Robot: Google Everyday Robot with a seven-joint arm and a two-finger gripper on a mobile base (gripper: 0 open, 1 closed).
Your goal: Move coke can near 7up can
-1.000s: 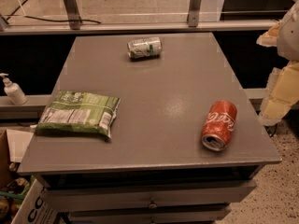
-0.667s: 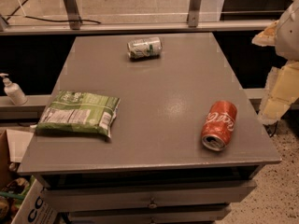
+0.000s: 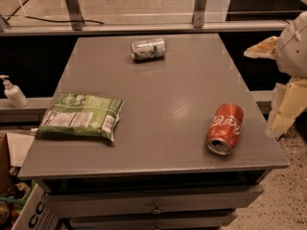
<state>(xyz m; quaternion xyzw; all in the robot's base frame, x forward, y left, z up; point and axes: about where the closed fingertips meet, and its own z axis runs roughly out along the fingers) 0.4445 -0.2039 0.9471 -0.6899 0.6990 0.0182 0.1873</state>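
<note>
Grey table: coke can lying front right, far from 7up can at back; claw beyond right edge, wide open. A glancing touch may roll the coke can off.

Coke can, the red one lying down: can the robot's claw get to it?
Probably yes. The claw hangs just past the table's right edge, and the coke can lies on its side near that edge. Nothing sits between them; the chip bag and 7up can are well away.
</note>
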